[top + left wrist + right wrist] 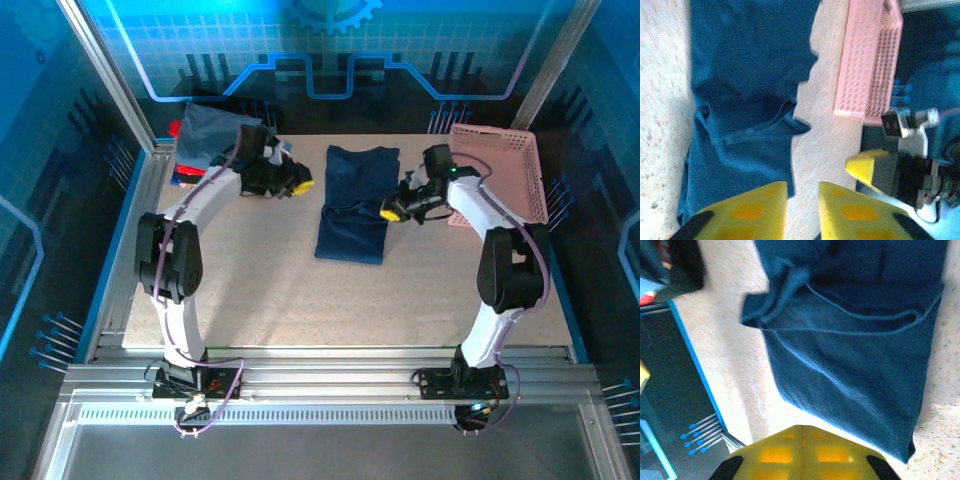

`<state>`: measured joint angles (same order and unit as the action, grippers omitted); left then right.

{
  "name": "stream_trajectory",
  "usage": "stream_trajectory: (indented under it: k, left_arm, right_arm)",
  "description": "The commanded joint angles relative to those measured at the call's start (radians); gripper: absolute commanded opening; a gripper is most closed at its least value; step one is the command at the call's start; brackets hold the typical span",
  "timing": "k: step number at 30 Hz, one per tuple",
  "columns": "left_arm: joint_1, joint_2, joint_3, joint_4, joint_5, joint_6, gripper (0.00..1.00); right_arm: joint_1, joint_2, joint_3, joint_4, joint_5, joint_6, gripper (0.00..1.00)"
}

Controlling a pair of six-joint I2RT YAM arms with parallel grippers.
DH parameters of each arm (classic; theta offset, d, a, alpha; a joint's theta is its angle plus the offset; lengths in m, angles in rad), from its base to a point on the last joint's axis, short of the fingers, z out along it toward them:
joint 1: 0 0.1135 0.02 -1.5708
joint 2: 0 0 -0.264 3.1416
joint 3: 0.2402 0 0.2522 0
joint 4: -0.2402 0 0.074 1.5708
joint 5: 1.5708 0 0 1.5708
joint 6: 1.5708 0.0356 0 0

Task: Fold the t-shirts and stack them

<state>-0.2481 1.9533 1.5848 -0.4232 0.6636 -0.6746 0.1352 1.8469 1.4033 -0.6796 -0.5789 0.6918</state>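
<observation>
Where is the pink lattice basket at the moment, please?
In the top view, the pink lattice basket sits at the far right corner of the table, just right of the right gripper and the navy t-shirt.

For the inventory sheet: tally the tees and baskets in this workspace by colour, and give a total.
Navy tee: 1
Slate-blue tee: 1
Red tee: 1 (only an edge shows, under the slate-blue one)
Pink basket: 1
Total: 4 visible; the stack may hide more.
</observation>
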Motion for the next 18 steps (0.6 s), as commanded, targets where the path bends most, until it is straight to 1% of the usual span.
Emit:
stream_trajectory:
  k: [1, 4, 5, 7, 9, 13, 15, 18]
  left_arm:
    - [-0.057, 0.042, -0.089, -0.043, 0.039, 0.054, 0.11]
    - [-0.071, 0.093, -0.104, 0.015, 0.049, 0.016, 0.09]
    - [-0.071, 0.119, -0.094, 0.043, 0.059, -0.002, 0.09]
    - [-0.075, 0.181, -0.034, 0.039, 0.057, -0.001, 0.09]
    - [-0.077, 0.247, 0.04, 0.024, 0.047, 0.001, 0.09]
    - [-0.077, 0.396, 0.242, -0.038, 0.016, 0.016, 0.1]
    - [-0.069, 0.457, 0.356, -0.048, 0.012, -0.012, 0.12]
    - [-0.051, 0.501, 0.527, -0.062, -0.015, -0.035, 0.19]
  right_arm:
    - [0.03, 0.085, -0.015, 0.066, -0.003, 0.013, 0.05]
    - [0.041, 0.158, 0.02, 0.08, 0.003, 0.023, 0.04]
    - [0.043, 0.18, 0.032, 0.08, 0.009, 0.027, 0.05]
    - [0.043, 0.234, 0.081, 0.069, 0.016, 0.032, 0.05]
    - [0.043, 0.28, 0.128, 0.062, 0.024, 0.037, 0.05]
    - [0.028, 0.374, 0.267, 0.041, 0.061, 0.054, 0.06]
    - [0.02, 0.407, 0.335, 0.051, 0.07, 0.075, 0.07]
    - [0.006, 0.441, 0.44, 0.048, 0.088, 0.09, 0.12]
